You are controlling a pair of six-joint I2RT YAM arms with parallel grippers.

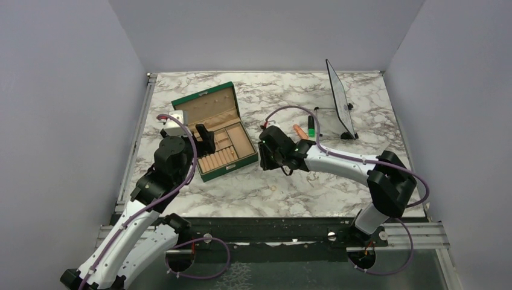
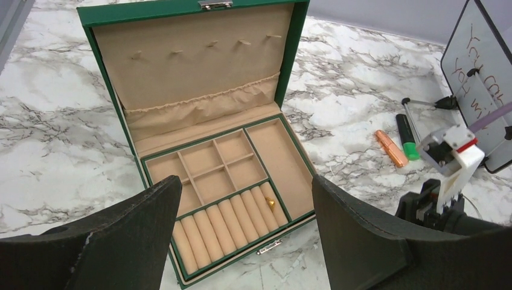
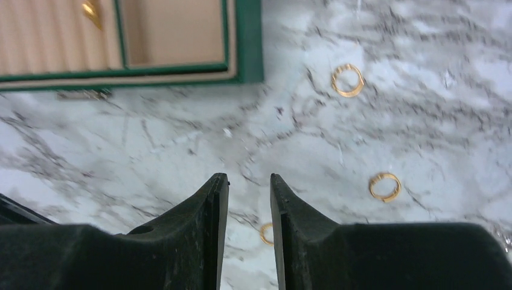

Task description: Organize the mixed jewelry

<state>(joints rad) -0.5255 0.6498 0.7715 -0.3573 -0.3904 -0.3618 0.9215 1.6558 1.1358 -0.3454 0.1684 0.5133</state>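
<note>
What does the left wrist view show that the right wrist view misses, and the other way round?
Only the left wrist: the open green box with its raised lid and its compartments, plus an orange cylinder, a green marker and a whiteboard. Only the right wrist: three gold rings on the marble table, the third partly hidden behind the right gripper. Both: the box's front corner and a gold piece in its ring rolls.

My read: robot lab test cell. Plain grey partition walls (image 1: pixel 60 109) box in marble-pattern tabletop (image 1: pixel 302 193) on three sides. Aluminium rail (image 1: pixel 272 232) at near edge, cabled left arm (image 1: pixel 163 175) and right arm (image 1: pixel 356 163) mounted there. Small whiteboard (image 1: pixel 339 96) on stand at back.
</note>
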